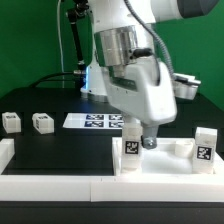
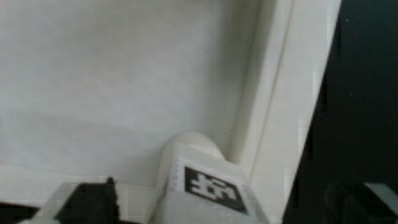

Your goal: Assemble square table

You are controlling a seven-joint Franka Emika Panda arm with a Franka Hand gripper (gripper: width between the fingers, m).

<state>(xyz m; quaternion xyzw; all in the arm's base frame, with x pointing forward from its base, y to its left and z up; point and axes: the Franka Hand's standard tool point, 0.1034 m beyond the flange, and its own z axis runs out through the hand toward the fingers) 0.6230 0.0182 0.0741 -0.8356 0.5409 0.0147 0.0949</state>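
Far left in the exterior view, one loose leg (image 1: 10, 122) and a second loose leg (image 1: 42, 122) await you. Lower centre, the slab (image 1: 172, 160) carries a standing leg (image 1: 131, 152). The gripper (image 1: 150, 142) straddles it, fingers spread, holding nothing. A corner leg (image 1: 204, 150) stands at right: you're roughly halfway

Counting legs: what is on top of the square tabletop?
On the tabletop stand a tagged leg, between the open gripper's fingers, and a second leg. The arm covers the surface behind the gripper.
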